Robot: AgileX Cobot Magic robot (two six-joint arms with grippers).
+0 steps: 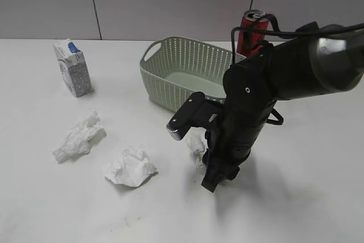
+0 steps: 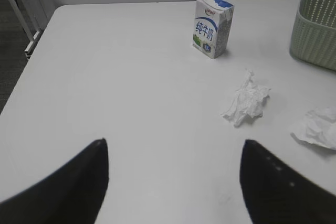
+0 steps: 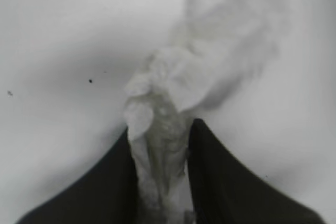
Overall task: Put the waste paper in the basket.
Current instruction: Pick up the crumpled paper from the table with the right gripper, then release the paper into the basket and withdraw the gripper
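Three crumpled white waste paper wads lie on the white table. One wad (image 1: 78, 136) is at the left, also in the left wrist view (image 2: 247, 100). A second wad (image 1: 131, 167) is in the middle, at the right edge of the left wrist view (image 2: 318, 128). The third wad (image 1: 196, 147) is pinched between the fingers of my right gripper (image 1: 215, 181), seen close up in the right wrist view (image 3: 164, 103), (image 3: 160, 132), down at the table. The sage-green basket (image 1: 170, 81) stands behind it, also in the left wrist view (image 2: 315, 30). My left gripper (image 2: 173, 148) is open and empty.
A small milk carton with a blue top (image 1: 73, 68) stands at the back left, also in the left wrist view (image 2: 212, 27). A red drink can (image 1: 252, 29) stands behind the basket. The table's left edge (image 2: 37, 45) shows in the left wrist view.
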